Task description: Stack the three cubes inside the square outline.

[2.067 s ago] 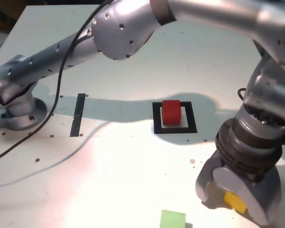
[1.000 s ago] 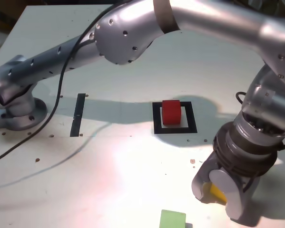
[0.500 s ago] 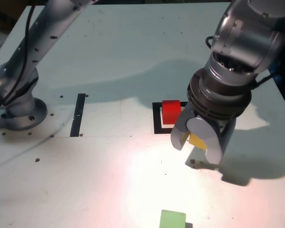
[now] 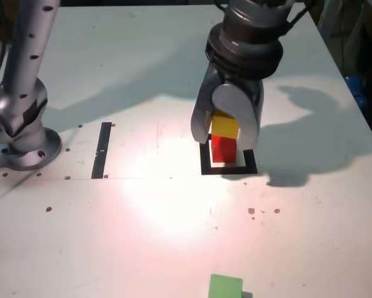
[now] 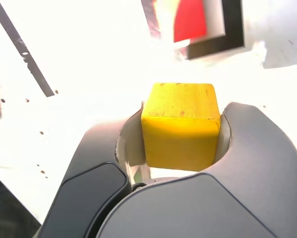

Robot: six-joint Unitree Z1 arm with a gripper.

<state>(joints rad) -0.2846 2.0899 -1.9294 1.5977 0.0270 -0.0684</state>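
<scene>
Yellow cube (image 4: 225, 126) is sitting pinched in my gripper (image 4: 226, 127) not yet over the red cube (image 4: 223, 149) inside the square outline (image 4: 204, 161), green cube (image 4: 225, 287) at six o'clock.

Cubes: three total.
- One red cube (image 4: 223, 149) (image 5: 190, 20), inside outline.
- One yellow cube (image 4: 225, 126) (image 5: 181, 125), at 12 o'clock of red in exterior view.
- One green cube (image 4: 225, 287), at 6 o'clock of red in exterior view, well apart, exterior view only.

Square outline (image 4: 205, 162) (image 5: 233, 27): one, black tape.

Thin black strip (image 4: 102, 149) (image 5: 21, 47): one, at 9 o'clock of outline in exterior view.

Gripper (image 4: 228, 127) (image 5: 180, 131): one.

Table (image 4: 142, 236): one, white.
</scene>
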